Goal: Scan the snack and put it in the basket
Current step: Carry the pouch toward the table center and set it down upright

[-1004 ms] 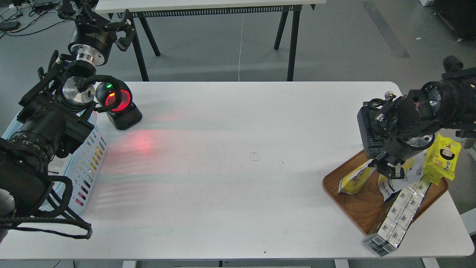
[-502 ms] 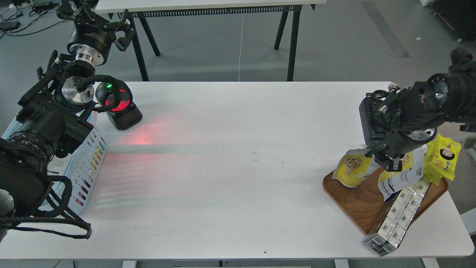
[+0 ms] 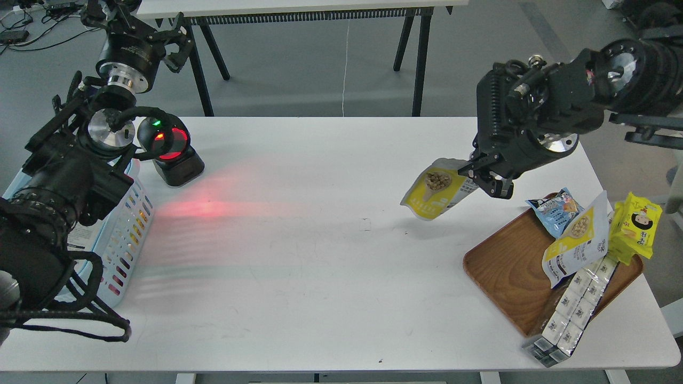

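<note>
My right gripper [image 3: 483,176] is shut on the snack [image 3: 437,189], a white-grey foil pouch with a yellow panel and a round picture of beige balls. It holds the pouch tilted in the air above the right half of the white table, left of the wooden tray. A second pouch of the same kind [image 3: 579,240] leans in the tray. The light-blue slotted basket [image 3: 125,229] stands at the table's left edge, mostly hidden behind my left arm. My left gripper [image 3: 160,40] is raised beyond the table's far left corner, its fingers spread and empty.
A black barcode scanner [image 3: 169,152] with a red glowing window stands at the back left and casts red light on the table. The brown wooden tray [image 3: 507,272] at the front right holds a small light-blue packet [image 3: 555,210], a bright yellow cartoon packet [image 3: 637,224] and a long white pack [image 3: 573,304].
My right gripper has lifted the pouch out of the tray and carried it up and to the left, over the table. The light-blue packet in the tray now shows. The left arm has barely moved.
</note>
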Controlling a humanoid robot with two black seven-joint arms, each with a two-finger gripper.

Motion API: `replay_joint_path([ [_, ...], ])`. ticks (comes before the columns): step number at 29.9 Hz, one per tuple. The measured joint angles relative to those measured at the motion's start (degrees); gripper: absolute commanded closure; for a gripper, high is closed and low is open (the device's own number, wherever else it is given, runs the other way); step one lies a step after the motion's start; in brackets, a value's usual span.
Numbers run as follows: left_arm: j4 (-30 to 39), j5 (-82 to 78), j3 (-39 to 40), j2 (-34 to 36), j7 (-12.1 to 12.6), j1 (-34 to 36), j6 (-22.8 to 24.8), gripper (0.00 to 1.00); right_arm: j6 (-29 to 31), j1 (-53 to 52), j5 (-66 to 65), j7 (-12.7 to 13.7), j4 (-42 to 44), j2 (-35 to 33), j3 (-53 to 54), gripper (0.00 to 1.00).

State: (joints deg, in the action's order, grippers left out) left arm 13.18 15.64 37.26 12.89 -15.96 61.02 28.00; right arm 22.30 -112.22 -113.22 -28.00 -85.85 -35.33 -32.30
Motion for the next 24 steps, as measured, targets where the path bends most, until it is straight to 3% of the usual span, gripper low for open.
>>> replay_joint_path([
  [7, 0.0, 0.0, 0.0, -0.03, 0.05, -0.06, 0.0, 0.0, 3.24, 2.65, 0.46, 0.0, 2.5, 2.37, 7.2, 1.0],
  [24, 0.0, -0.08, -0.08, -0.16, 0.09, -0.18, 0.0, 0.0, 3.3, 11.24, 0.46, 0.0, 16.71, 20.45, 12.56, 1.0],
])
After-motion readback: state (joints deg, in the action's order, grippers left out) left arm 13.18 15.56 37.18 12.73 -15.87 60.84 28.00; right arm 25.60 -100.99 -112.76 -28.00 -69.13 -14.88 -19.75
